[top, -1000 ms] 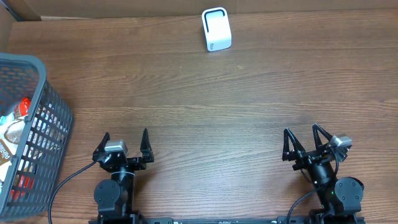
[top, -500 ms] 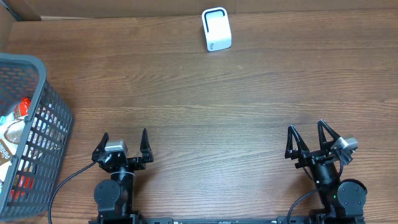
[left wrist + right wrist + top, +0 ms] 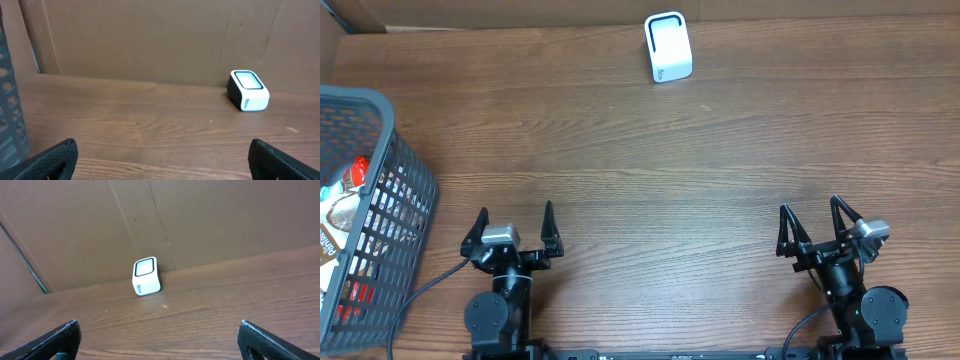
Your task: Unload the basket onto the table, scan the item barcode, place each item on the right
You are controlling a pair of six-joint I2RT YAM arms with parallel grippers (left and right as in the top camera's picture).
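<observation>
resting low and pointing forward, left gripper (image 3: 514, 216) and right gripper (image 3: 810, 208) both gape wide, empty.

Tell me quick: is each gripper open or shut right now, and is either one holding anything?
Left gripper: open, holding nothing.
Right gripper: open, holding nothing.

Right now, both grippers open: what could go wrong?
1. Items sit deep in the basket; the left gripper could snag its mesh wall.
2. They are jumbled, no barcode visible; a grab may present the wrong face.
3. The small scanner stands at the far edge; a swung item could topple it.
</observation>
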